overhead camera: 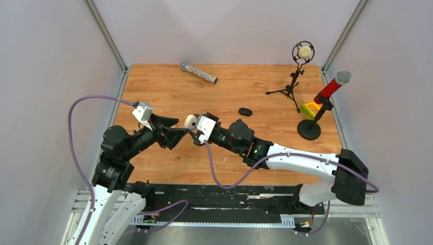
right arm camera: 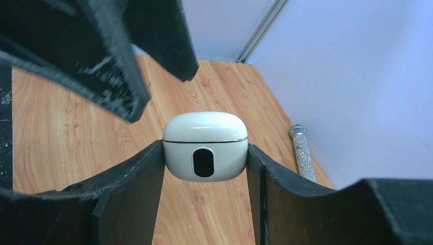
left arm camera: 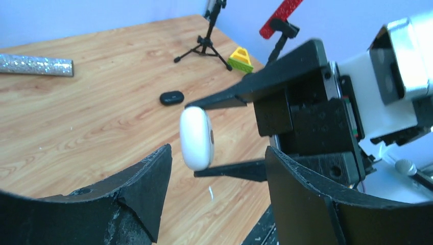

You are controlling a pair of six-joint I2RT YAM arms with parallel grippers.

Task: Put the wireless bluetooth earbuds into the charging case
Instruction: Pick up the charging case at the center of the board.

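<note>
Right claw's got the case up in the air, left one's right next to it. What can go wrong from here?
1. The right claw pinches the charging case only by its smooth rounded sides, above the table; a nudge from the open left claw may twist it loose and drop it.
2. The lid looks shut; prying it could slip.
3. The black oval piece lies away on the table, with both claws at the case.

There were two robot arms, a left arm point(overhead camera: 127, 143) and a right arm point(overhead camera: 286, 155). One white charging case point(right arm camera: 205, 145). One black oval piece point(overhead camera: 245, 111). Three microphones: silver glitter microphone point(overhead camera: 199, 73), red microphone point(overhead camera: 331, 88), cream microphone point(overhead camera: 304, 52). Two stands: tripod stand point(overhead camera: 291, 89), round-base stand point(overhead camera: 309, 129). One yellow-green block point(overhead camera: 308, 109).
</note>
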